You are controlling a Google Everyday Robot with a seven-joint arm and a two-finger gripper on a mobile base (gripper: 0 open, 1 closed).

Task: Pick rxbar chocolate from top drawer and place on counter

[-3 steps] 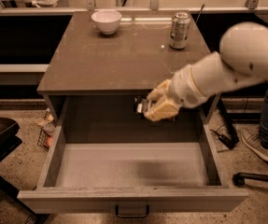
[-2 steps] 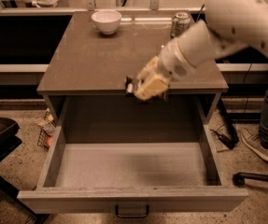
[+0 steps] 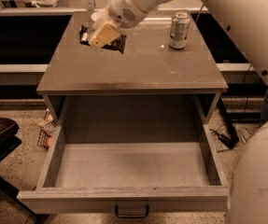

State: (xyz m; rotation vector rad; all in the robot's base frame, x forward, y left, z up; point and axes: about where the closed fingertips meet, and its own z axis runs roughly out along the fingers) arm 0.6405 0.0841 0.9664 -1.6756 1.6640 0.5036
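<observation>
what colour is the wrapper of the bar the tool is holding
Dark brown-black, camera view; the tool holds the rxbar chocolate above the counter.

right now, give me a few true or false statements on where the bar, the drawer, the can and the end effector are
1. The rxbar chocolate lies on the floor of the top drawer. False: the end effector holds it over the left rear part of the counter.
2. The top drawer is pulled open. True.
3. The silver can stands upright on the right rear part of the counter. True.
4. The end effector is open and hangs over the drawer. False: it is shut on the bar, above the counter.
</observation>
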